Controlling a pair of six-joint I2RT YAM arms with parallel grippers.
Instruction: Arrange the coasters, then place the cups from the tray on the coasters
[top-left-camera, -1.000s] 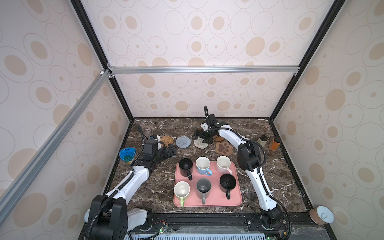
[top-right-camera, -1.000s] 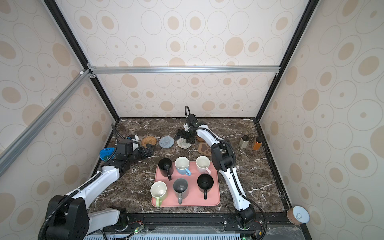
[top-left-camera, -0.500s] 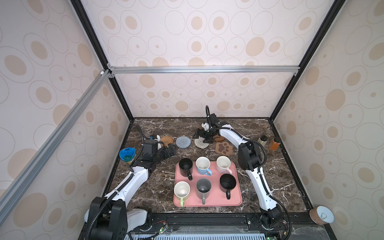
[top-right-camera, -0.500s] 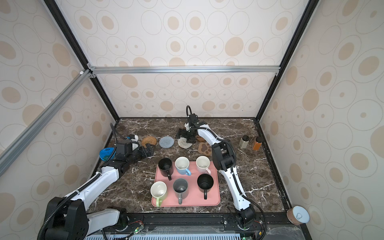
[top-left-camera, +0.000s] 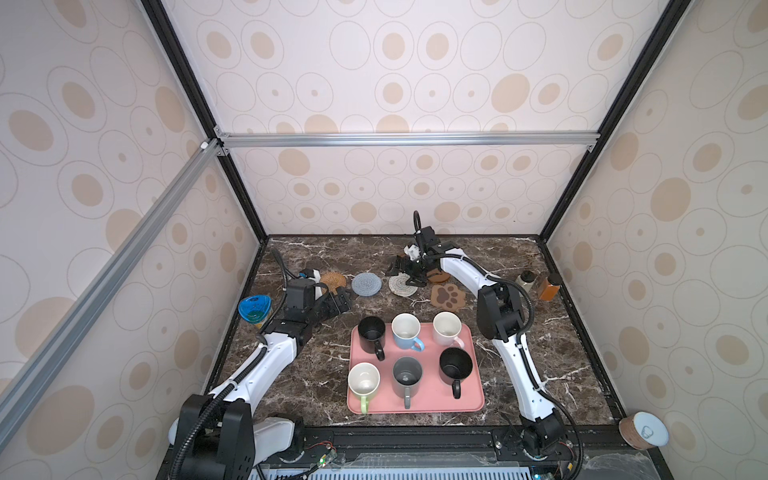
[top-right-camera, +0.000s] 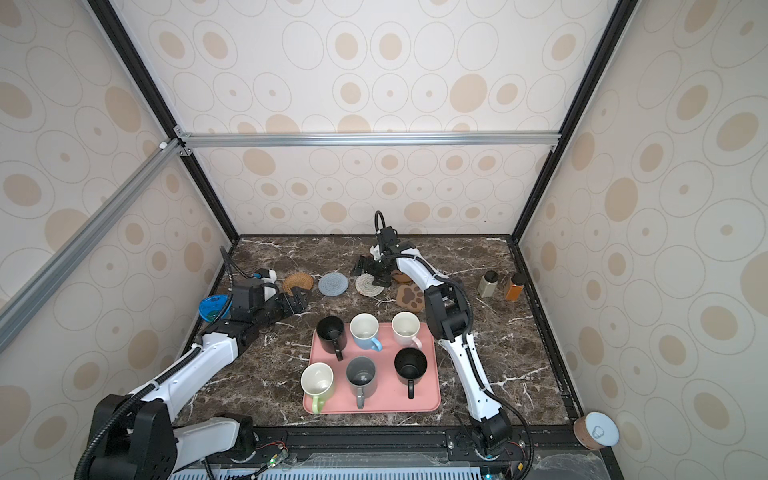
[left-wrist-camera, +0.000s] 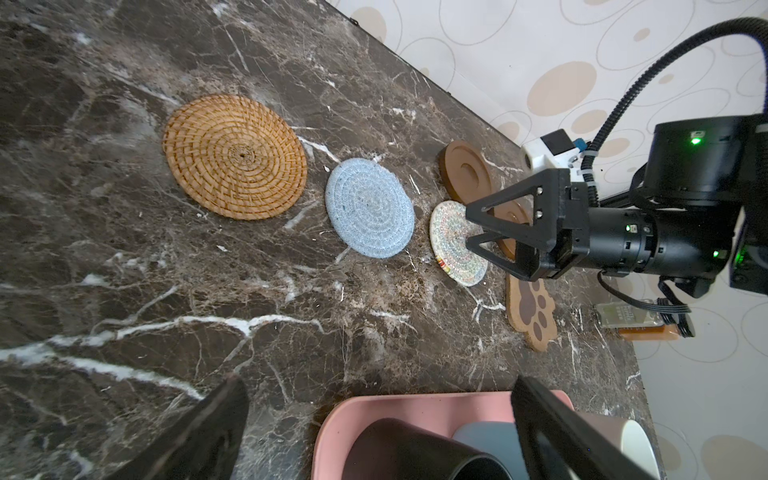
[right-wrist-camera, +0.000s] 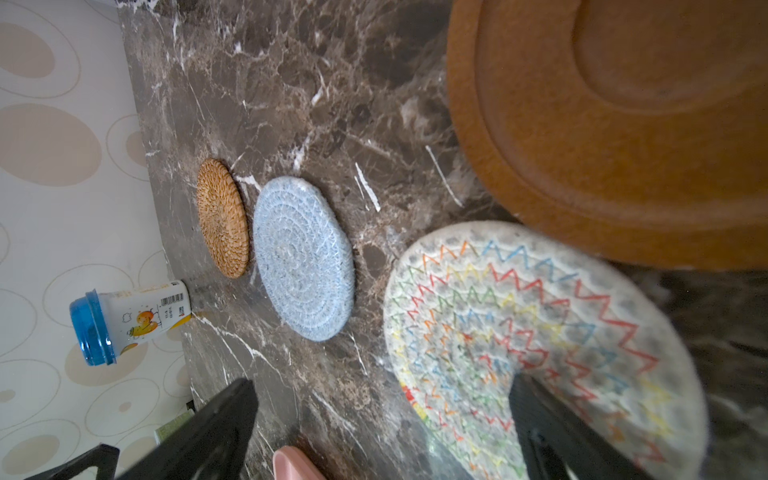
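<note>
Rattan coaster (left-wrist-camera: 235, 156), blue-grey coaster (left-wrist-camera: 370, 208) and rainbow-stitched cream coaster (left-wrist-camera: 451, 249) lie in a row; left gripper (top-left-camera: 340, 302) and right gripper (left-wrist-camera: 470, 228) spread, empty.

Seen from my remote station: a dark marble tabletop (top-left-camera: 552, 332) veined in white, boxed in by cream walls (top-left-camera: 415, 62) printed with tan ovals and by a black frame (top-left-camera: 614, 104) braced with aluminium bars (top-left-camera: 407, 139). A printed cup (top-left-camera: 254, 309) with a blue lid stands at the tabletop's left edge, against the wall. Near the right edge, towards the far corner, I see a small clear jar (top-left-camera: 525, 280) with a dark cap just beside an amber bottle (top-left-camera: 549, 286). Beyond the front right corner, outside the frame, sits a brown tub (top-left-camera: 643, 430) with a pale blue lid.
</note>
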